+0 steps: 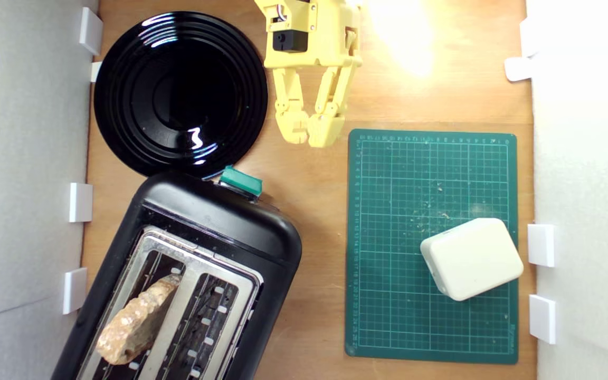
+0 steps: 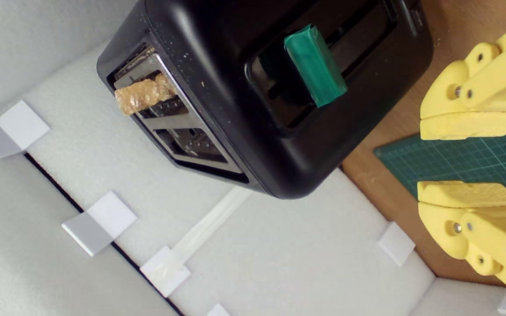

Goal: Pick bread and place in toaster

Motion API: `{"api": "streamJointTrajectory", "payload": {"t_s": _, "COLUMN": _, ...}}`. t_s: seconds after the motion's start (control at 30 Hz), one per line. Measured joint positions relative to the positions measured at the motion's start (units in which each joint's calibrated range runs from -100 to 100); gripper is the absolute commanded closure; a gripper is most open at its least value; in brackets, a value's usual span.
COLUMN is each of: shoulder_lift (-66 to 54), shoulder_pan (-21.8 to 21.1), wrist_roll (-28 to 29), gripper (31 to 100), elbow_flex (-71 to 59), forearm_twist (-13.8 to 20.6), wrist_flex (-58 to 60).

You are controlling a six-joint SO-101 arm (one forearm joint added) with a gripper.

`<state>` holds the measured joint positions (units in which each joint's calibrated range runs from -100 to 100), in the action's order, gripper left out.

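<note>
The bread (image 1: 138, 316), a brown-crusted slice, stands tilted in one long slot of the black toaster (image 1: 219, 221), on the exterior view's left, with its crust poking above the silver top. The wrist view shows that same bread (image 2: 143, 94) jutting from the toaster (image 2: 235, 109). The teal lever (image 1: 240, 182) sits on the toaster's end facing the arm and is up close in the wrist view (image 2: 314, 66). My yellow gripper (image 1: 309, 134) hovers over bare wood beyond that end, apart from the toaster. The gripper (image 2: 424, 159) is open by a narrow gap and holds nothing.
A round black plate (image 1: 177, 89) lies beside the toaster's lever end. A green cutting mat (image 1: 388, 237) with crumbs carries a cream rounded block (image 1: 472, 258) on the exterior view's right. White foam walls with white clips (image 1: 79, 202) border both sides of the wooden table.
</note>
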<state>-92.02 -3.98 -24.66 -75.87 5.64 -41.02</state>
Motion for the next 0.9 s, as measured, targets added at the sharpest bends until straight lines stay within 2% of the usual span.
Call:
{"api": "streamJointTrajectory", "payload": {"t_s": 0.2, "shoulder_lift": -1.85, "shoulder_pan": -0.92, "wrist_roll": -1.91, "gripper": 80.2, "elbow_flex": -6.93, "forearm_twist": 0.09, "wrist_flex": -2.37}}
{"api": "streamJointTrajectory", "payload": {"t_s": 0.33, "shoulder_lift": -4.12, "shoulder_pan": -4.85, "wrist_roll": -3.57, "gripper": 80.3, "elbow_flex": -10.73, "forearm_twist": 0.00, "wrist_flex": -7.03}}
{"api": "streamJointTrajectory", "payload": {"t_s": 0.6, "shoulder_lift": -6.38, "shoulder_pan": -6.68, "wrist_roll": -4.04, "gripper": 80.5, "elbow_flex": -19.60, "forearm_twist": 0.00, "wrist_flex": -7.97}}
{"api": "streamJointTrajectory", "payload": {"t_s": 0.9, "shoulder_lift": -6.64, "shoulder_pan": -6.59, "wrist_roll": -5.33, "gripper": 88.5, "elbow_flex": -22.38, "forearm_twist": 0.00, "wrist_flex": -7.97}}
